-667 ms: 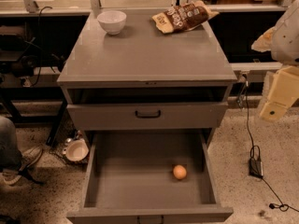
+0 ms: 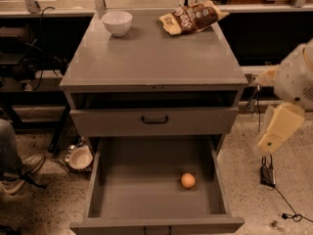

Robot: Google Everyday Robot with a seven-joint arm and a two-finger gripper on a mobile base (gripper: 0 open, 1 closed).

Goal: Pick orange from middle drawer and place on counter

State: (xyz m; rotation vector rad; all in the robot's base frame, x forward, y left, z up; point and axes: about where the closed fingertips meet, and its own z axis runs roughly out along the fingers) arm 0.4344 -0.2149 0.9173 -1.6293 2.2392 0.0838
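1 view only, looking down on the cabinet from the front.

Containers: middle drawer (image 2: 146, 199) is pulled fully out at 6 o'clock of the frame. It holds 1 item, the orange (image 2: 188, 180), which sits on the drawer floor toward 3 o'clock from the floor's centre, apart from the right wall. Above it is the shallower drawer front w/ black bar handle (image 2: 155, 119), w/ a dark gap over it. On the counter (image 2: 151, 58), a white bowl (image 2: 117, 22) stands upright at the 11 o'clock corner. A brown-and-yellow snack bag (image 2: 191, 17) lies flat at the 1 o'clock corner, its tip past the counter's edge. On the speckled ground at 9 o'clock of the open drawer, a pale dish (image 2: 79, 157) sits beside the cabinet leg.

Writing: there is print on the snack bag, but I can't read it. No other labels legible.

Gripper (image 2: 277, 129): cream-coloured, hanging at 3 o'clock of the frame, off the cabinet's right side and well apart from the orange. It's open. Nothing seen in it.

Vs 0.7 s ago: gripper has come lower and a bit toward 9 o'clock, closer to the cabinet. Orange, bowl and bag are in the same spots, and the drawer is out just as far.
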